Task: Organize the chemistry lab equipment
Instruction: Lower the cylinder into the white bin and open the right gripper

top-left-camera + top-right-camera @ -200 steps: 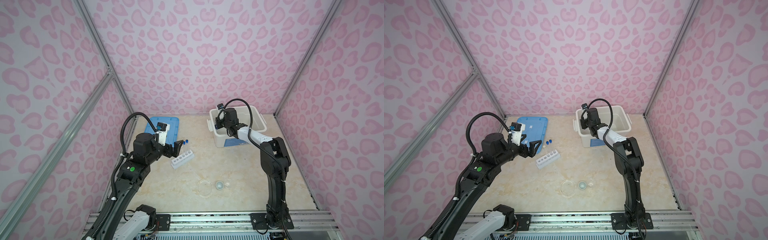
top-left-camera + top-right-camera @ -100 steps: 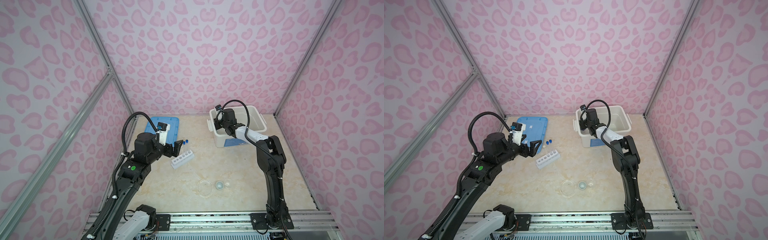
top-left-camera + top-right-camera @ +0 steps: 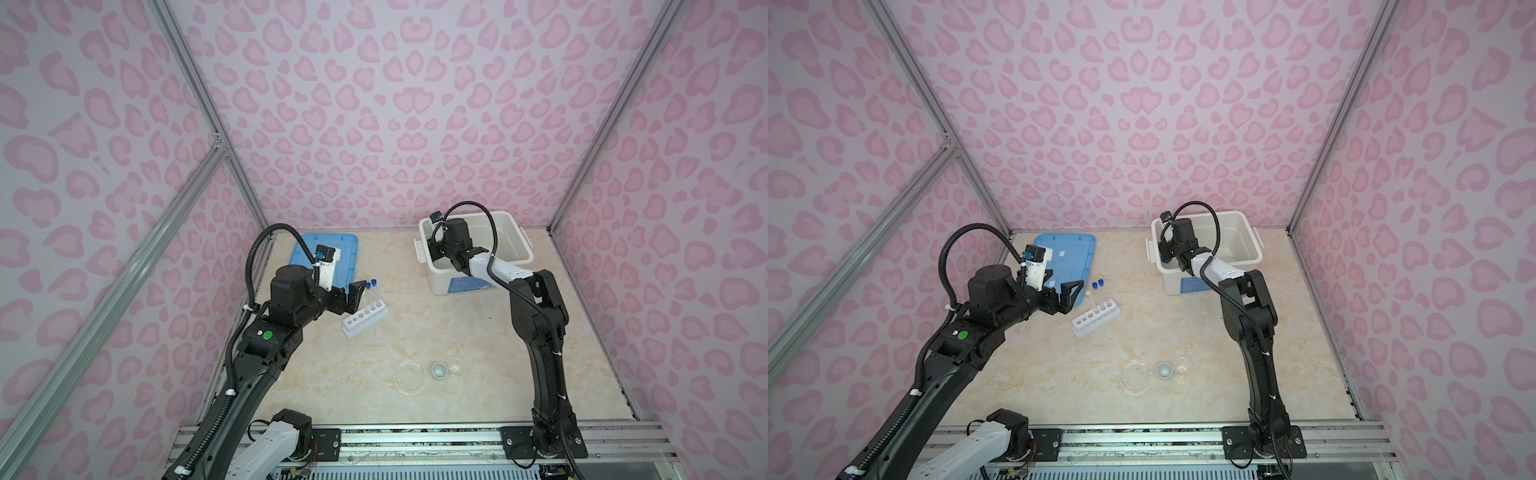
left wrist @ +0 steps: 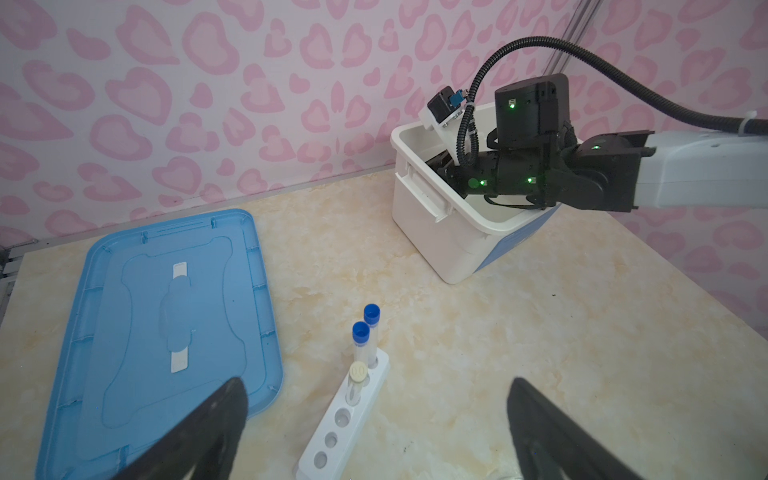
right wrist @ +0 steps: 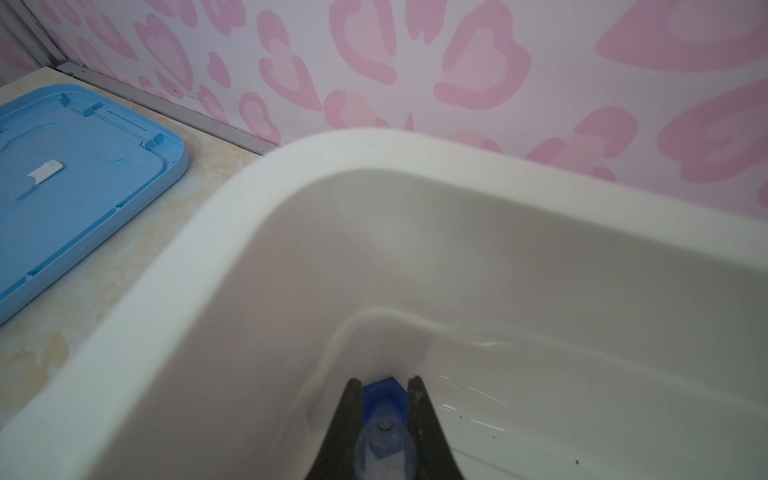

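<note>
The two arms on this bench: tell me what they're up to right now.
The right pincer is down inside the white bin, shut on the tiny blue-based cylinder. The left pincer hangs wide open by the white rack, which holds three capped test tubes. The petri dish and small white cup sit toward the front of the table, no pincer near them. The blue lid lies flat beside the rack.
</note>
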